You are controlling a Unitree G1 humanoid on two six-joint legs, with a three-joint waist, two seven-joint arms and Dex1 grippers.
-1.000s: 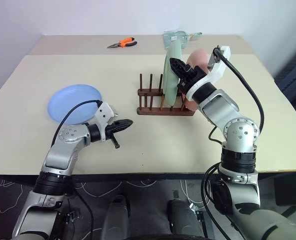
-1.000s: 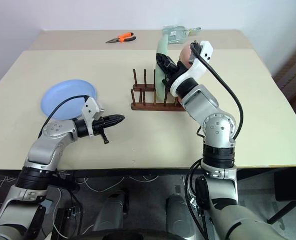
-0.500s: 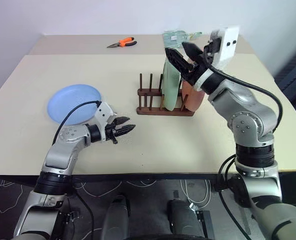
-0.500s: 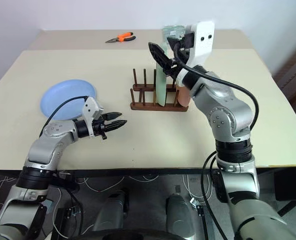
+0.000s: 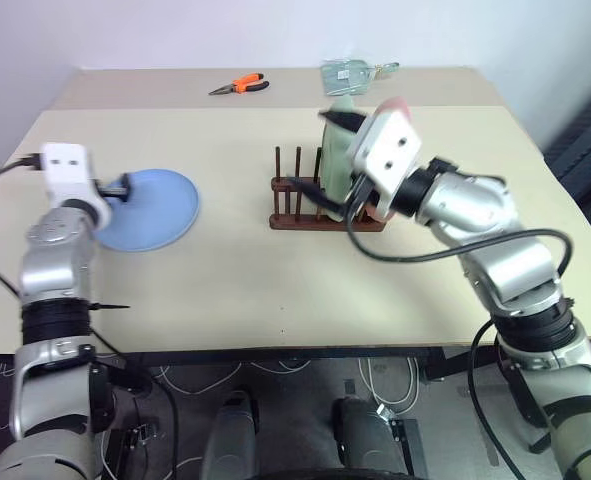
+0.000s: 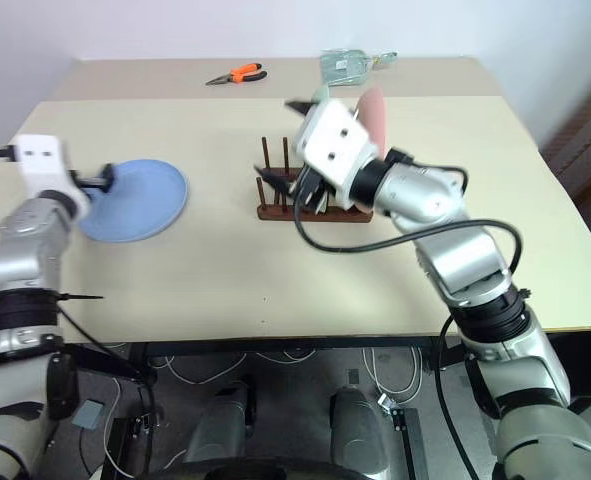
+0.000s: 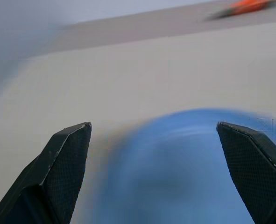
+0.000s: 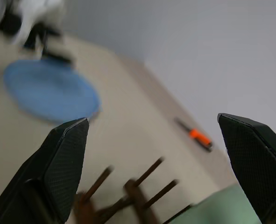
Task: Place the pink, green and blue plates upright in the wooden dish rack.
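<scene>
The blue plate (image 5: 150,208) lies flat on the table at the left. My left gripper (image 5: 115,190) is open, level at the plate's left edge, with its fingers (image 7: 67,154) spread wide and the plate between them. The green plate (image 5: 333,170) stands upright in the wooden dish rack (image 5: 295,222). The pink plate (image 6: 373,112) stands behind it on the right. My right gripper (image 5: 320,155) is open with nothing in it, hanging in front of the green plate and over the rack's free pegs (image 8: 147,175).
Orange pliers (image 5: 241,86) and a clear packet (image 5: 350,72) lie at the back of the table. The rack's left slots stand free.
My right gripper let go of the green plate, opened wide, rolled and drew back. My left arm swung left to the blue plate's edge and its gripper opened.
</scene>
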